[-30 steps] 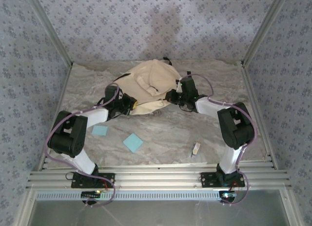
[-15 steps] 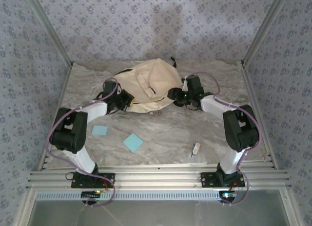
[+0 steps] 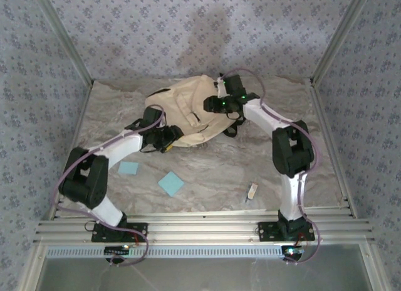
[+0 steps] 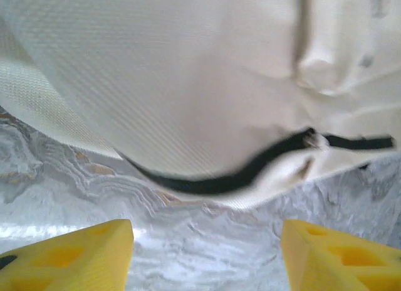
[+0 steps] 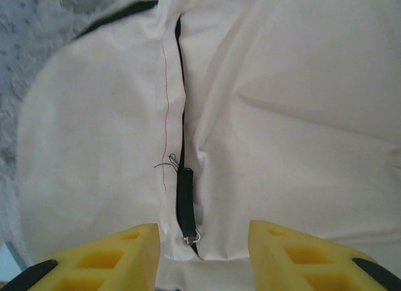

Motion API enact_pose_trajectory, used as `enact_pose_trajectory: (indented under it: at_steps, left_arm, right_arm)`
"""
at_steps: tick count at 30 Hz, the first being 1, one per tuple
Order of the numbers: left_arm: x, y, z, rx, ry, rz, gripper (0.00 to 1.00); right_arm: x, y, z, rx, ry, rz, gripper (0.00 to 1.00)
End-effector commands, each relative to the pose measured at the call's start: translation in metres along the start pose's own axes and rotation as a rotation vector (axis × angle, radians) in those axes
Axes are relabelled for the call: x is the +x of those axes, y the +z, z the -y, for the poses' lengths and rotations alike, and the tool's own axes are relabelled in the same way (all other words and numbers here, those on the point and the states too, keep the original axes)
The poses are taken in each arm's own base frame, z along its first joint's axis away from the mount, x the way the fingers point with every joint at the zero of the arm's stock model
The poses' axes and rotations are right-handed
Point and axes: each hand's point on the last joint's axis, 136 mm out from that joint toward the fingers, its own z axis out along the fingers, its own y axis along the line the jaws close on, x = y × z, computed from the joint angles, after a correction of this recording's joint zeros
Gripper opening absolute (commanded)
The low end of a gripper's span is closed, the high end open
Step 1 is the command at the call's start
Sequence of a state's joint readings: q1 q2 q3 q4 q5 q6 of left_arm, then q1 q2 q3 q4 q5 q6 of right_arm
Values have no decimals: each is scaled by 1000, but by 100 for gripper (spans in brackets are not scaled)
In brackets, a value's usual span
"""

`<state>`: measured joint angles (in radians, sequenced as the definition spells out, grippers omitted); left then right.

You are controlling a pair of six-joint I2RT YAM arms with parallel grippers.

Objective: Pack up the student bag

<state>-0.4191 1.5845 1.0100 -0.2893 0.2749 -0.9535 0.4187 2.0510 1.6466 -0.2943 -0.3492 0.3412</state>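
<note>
The student bag [image 3: 188,106], beige with black zippers, lies flat at the back middle of the table. My left gripper [image 3: 168,140] sits low at the bag's near-left edge, open, with only bare table between its yellow fingers [image 4: 69,253]. Just ahead of it are the bag's [image 4: 188,84] hem and a black zipper line [image 4: 219,178]. My right gripper [image 3: 210,105] hovers over the top of the bag [image 5: 282,103], open. A black zipper pull [image 5: 185,200] lies on the fabric between its fingers [image 5: 301,256], which stand clear of it.
Two light-blue pads [image 3: 170,183] [image 3: 128,168] lie on the table in front of the bag. A small pale block [image 3: 252,190] lies at the near right. Patterned walls close the left, back and right; aluminium rails [image 3: 200,225] run along the front edge.
My left gripper has opened and shifted slightly toward the front at the bag's edge. The right arm has swung back and left, from beside the bag to over its top.
</note>
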Motion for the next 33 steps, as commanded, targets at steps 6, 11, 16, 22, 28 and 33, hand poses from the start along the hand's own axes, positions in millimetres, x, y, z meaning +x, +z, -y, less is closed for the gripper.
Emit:
enact_pose_trajectory:
  at_steps: [6, 11, 16, 22, 28, 33]
  left_arm:
    - [-66, -39, 39, -136, 385, 233, 66]
    - [-119, -18, 21, -267, 382, 352, 73]
    - [-133, 23, -7, -311, 321, 274, 71]
    - [-93, 55, -12, -229, 284, 123, 58]
    - [-12, 80, 16, -57, 197, -65, 50]
    - [63, 94, 66, 118, 126, -236, 51]
  right_arm:
    - [43, 3, 13, 137, 115, -99, 55]
    - [67, -19, 26, 207, 250, -49, 65]
    - [79, -19, 69, 247, 363, -13, 69]
    - [52, -26, 114, 237, 452, 89, 68]
    - [28, -35, 151, 258, 491, 141, 59]
    - [6, -45, 159, 237, 476, 169, 60]
